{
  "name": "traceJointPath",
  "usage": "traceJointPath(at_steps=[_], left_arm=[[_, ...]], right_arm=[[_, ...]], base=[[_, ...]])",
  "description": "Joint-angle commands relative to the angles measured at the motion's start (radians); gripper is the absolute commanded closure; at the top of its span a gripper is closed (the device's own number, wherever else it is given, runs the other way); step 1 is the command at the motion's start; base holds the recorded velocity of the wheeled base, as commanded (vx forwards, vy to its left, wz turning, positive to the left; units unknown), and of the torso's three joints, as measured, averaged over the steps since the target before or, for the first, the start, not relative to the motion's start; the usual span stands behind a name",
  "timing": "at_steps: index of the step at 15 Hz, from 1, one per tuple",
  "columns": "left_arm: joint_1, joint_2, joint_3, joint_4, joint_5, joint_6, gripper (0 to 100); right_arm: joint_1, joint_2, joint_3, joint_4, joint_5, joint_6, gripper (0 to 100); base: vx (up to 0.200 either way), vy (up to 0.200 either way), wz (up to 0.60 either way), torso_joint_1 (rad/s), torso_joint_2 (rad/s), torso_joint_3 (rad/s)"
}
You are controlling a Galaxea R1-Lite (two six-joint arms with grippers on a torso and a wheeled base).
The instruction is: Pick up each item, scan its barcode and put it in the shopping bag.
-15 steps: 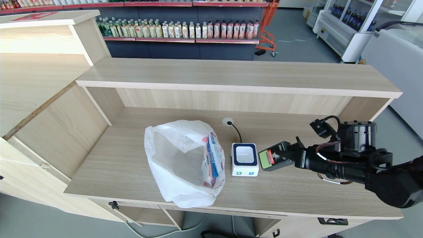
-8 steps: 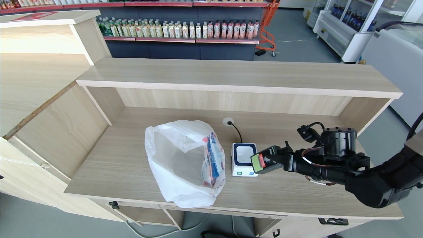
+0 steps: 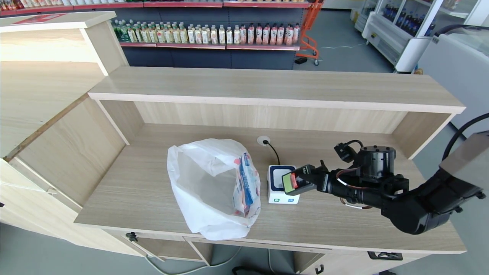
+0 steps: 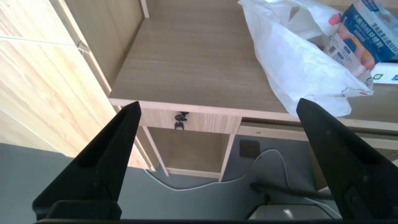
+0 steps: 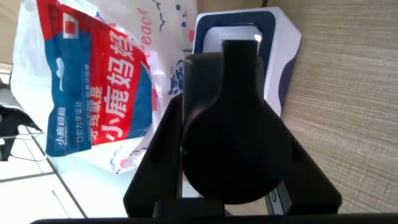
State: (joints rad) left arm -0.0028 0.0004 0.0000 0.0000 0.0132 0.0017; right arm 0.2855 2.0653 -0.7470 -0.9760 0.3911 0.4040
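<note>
My right gripper (image 3: 306, 179) is shut on a small dark box (image 3: 293, 182) with a green and red end face. It holds the box just above the right side of the white and navy barcode scanner (image 3: 279, 179) in the middle of the counter. In the right wrist view the dark box (image 5: 230, 124) covers part of the scanner (image 5: 277, 37). Left of the scanner lies the white shopping bag (image 3: 208, 187) with a red and blue dental floss packet (image 3: 246, 183) inside. My left gripper (image 4: 217, 162) hangs open off the counter's front edge, beside the bag (image 4: 292, 56).
The wooden counter (image 3: 344, 225) has a raised back shelf (image 3: 267, 86) and side walls. A black cable (image 3: 273, 151) runs from the scanner to a hole in the counter. Shelves of bottles (image 3: 206, 34) and freezers stand in the room behind.
My right arm has carried the dark box leftward, from beside the scanner's right edge to over the scanner. The bag and scanner have not moved.
</note>
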Motion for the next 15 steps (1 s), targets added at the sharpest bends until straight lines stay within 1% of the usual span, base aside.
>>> traceJointPath(at_steps=[1, 5, 12, 13, 15], left_arm=[[0.000, 0.000, 0.000, 0.000, 0.001, 0.000, 0], [0.000, 0.000, 0.000, 0.000, 0.001, 0.000, 0], [0.000, 0.000, 0.000, 0.000, 0.001, 0.000, 0], [0.000, 0.000, 0.000, 0.000, 0.001, -0.002, 0], [0.000, 0.000, 0.000, 0.000, 0.001, -0.002, 0]], right_arm=[[0.018, 0.038, -0.020, -0.001, -0.014, 0.002, 100], [0.027, 0.062, -0.035, -0.004, -0.040, 0.002, 100], [0.029, 0.056, -0.046, -0.009, -0.041, 0.004, 100], [0.029, 0.045, -0.043, -0.024, -0.043, 0.004, 100], [0.029, -0.060, 0.009, -0.069, -0.064, -0.001, 100]], base=[[0.000, 0.000, 0.00, 0.000, 0.00, 0.000], [0.000, 0.000, 0.00, 0.000, 0.00, 0.000], [0.000, 0.000, 0.00, 0.000, 0.00, 0.000], [0.000, 0.000, 0.00, 0.000, 0.00, 0.000], [0.000, 0.000, 0.00, 0.000, 0.00, 0.000]])
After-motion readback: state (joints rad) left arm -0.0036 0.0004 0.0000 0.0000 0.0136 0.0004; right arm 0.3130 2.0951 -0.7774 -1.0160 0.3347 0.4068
